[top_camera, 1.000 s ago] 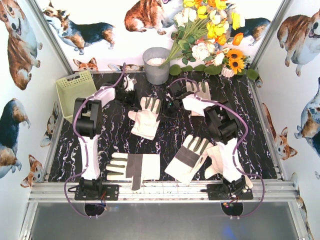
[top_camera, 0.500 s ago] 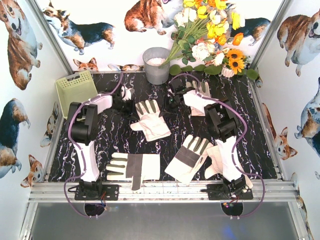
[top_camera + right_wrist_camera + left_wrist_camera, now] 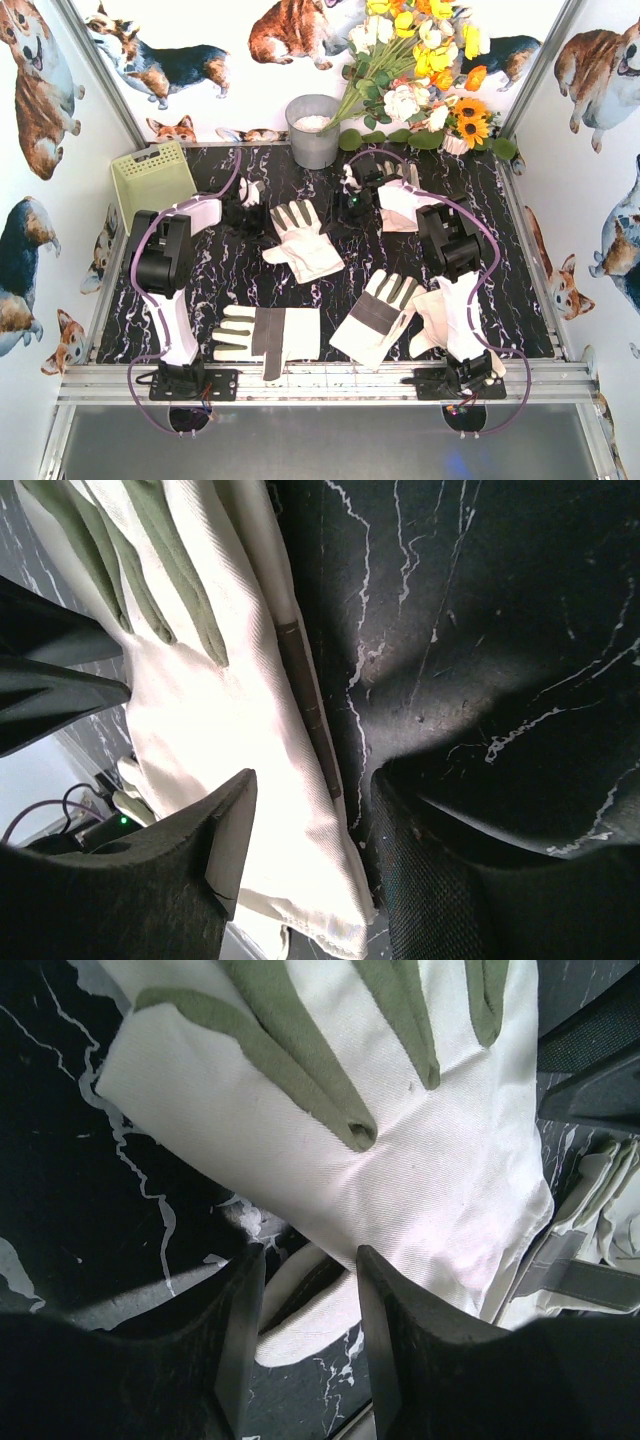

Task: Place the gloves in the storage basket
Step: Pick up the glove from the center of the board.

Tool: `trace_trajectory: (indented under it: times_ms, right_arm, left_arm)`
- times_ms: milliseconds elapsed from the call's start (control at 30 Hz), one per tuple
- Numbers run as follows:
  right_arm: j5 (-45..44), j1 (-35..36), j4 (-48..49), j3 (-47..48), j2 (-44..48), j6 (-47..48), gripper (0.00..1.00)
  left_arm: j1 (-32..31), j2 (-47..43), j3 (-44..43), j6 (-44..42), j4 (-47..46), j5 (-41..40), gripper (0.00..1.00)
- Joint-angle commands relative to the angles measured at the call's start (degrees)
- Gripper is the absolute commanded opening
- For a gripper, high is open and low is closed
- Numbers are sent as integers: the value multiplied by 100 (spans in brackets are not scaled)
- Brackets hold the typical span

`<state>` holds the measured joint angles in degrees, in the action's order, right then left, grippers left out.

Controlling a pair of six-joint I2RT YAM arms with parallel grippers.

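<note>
The left gripper [image 3: 308,1262] stands part open astride the thumb of the middle glove [image 3: 308,243], pinching nothing. The right gripper [image 3: 315,780] gapes just as slack over what looks like the same glove's edge. That glove lies flat between them, well apart from the storage basket [image 3: 150,150] at the far left. A thumb-only pinch could slip in transit, and two grippers this close might tug against each other or collide.

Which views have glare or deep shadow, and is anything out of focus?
Top external view: evenly lit and sharp, no strong glare on the table. Left wrist view: the glove is washed out to pinkish white at its middle; the left gripper is dark and soft. Right wrist view: the glove is blown out white, while the table beside it lies in heavy shadow.
</note>
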<state>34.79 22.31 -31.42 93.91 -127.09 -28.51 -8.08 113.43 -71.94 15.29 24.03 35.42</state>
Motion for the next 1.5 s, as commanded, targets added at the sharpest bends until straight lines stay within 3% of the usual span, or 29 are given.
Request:
trace_trajectory:
  times_ms: [0, 267, 667, 767, 833, 933, 1167, 1467]
  right_arm:
    - [310, 36, 175, -1, 85, 84, 53]
    - [423, 212, 141, 173, -353, 87, 54]
    - [522, 525, 610, -22, -491, -213, 54]
    - [540, 576, 737, -13, -489, -313, 45]
    - [559, 584, 808, -20, -445, -359, 30]
    - [597, 582, 840, -17, -300, -339, 0]
    - [670, 541, 526, -112, 358, 88, 0]
    - [1025, 375, -26, -382, 1590, 500, 0]
  left_arm:
    - [-19, 2, 161, 153, -408, 182, 35]
    - [-1, 207, 186, 125, -558, 83, 20]
    - [-2, 143, 517, -6, -514, 9, 12]
    - [-1, 74, 576, -13, -531, -10, 11]
    - [-1, 13, 592, -21, -518, -32, 12]
    - [-2, -141, 578, -51, -497, -72, 16]
    - [46, -847, 698, -13, -471, -109, 40]
    - [52, -2044, 1167, 117, -842, 407, 60]
